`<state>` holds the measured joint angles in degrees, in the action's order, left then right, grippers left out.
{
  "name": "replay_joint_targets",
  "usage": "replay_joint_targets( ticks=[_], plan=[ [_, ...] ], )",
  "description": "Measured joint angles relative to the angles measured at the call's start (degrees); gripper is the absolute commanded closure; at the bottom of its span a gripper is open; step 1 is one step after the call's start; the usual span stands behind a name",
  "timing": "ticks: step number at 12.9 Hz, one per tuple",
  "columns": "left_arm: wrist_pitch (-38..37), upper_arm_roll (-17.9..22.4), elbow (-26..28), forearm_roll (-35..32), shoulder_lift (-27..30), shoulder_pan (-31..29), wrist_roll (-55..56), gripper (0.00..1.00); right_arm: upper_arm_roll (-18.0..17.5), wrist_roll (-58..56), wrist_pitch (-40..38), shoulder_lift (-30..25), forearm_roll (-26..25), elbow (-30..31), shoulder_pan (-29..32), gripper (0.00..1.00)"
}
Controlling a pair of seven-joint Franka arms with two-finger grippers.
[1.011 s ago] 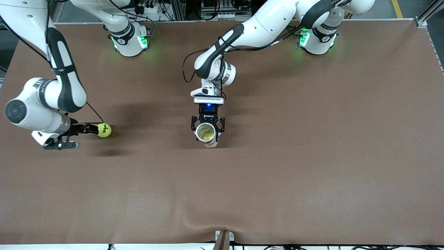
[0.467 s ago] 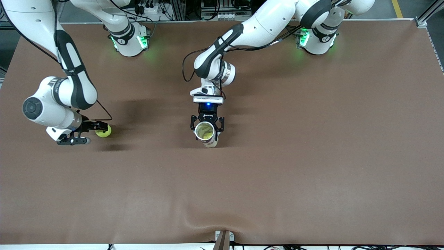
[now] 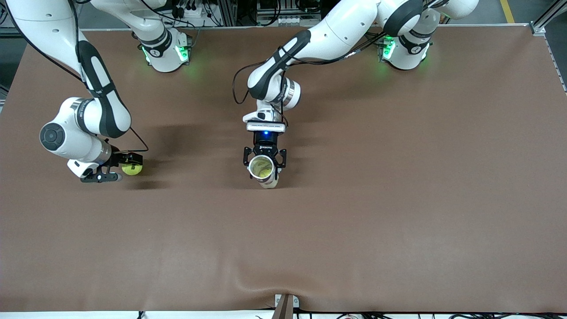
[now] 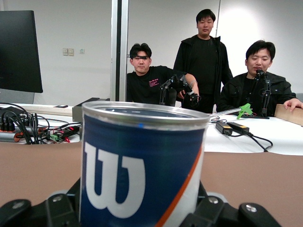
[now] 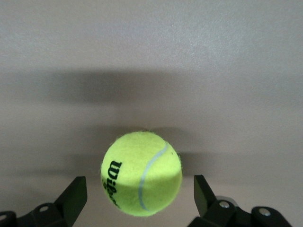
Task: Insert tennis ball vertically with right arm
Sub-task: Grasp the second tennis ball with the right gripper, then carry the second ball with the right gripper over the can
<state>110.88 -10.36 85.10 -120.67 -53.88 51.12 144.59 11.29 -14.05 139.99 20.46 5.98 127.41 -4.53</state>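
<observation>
At the right arm's end of the brown table [image 3: 398, 199], a yellow tennis ball [image 3: 132, 169] rests on the surface. The right gripper [image 3: 126, 167] is low around it, fingers [image 5: 75, 196] spread wide on either side, not touching. Near the table's middle, the left gripper [image 3: 265, 160] clamps an upright, open-topped blue can [image 3: 262, 168].
</observation>
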Motion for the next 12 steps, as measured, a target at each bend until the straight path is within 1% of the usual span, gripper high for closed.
replay_joint_targets(
  ticks=[1,4,5,7,9,10,12],
  plan=[
    [0.0,0.0,0.0,0.0,0.0,0.0,0.0,0.16,0.0,0.0,0.2,0.4,0.0,0.0,0.0,0.36],
    [0.0,0.0,0.0,0.0,0.0,0.0,0.0,0.16,0.0,0.0,0.9,1.0,0.0,0.0,0.0,0.94],
    [0.0,0.0,0.0,0.0,0.0,0.0,0.0,0.16,0.0,0.0,0.9,0.8,0.0,0.0,0.0,1.0],
    [0.0,0.0,0.0,0.0,0.0,0.0,0.0,0.16,-0.1,0.1,0.7,0.7,0.1,-0.2,-0.1,1.0],
    [-0.1,0.0,0.0,0.0,0.0,0.0,0.0,0.16,-0.3,0.7,-1.9,0.1,0.5,-2.3,-0.5,1.0],
    [-0.1,0.0,0.0,0.0,0.0,0.0,0.0,0.16,-0.5,2.3,-5.2,-0.5,1.1,-4.8,-1.0,1.0],
    [-0.1,0.0,0.0,0.0,0.0,0.0,0.0,0.16,-0.9,9.6,-13.2,-1.4,1.8,-11.9,-3.7,1.0]
  ],
)
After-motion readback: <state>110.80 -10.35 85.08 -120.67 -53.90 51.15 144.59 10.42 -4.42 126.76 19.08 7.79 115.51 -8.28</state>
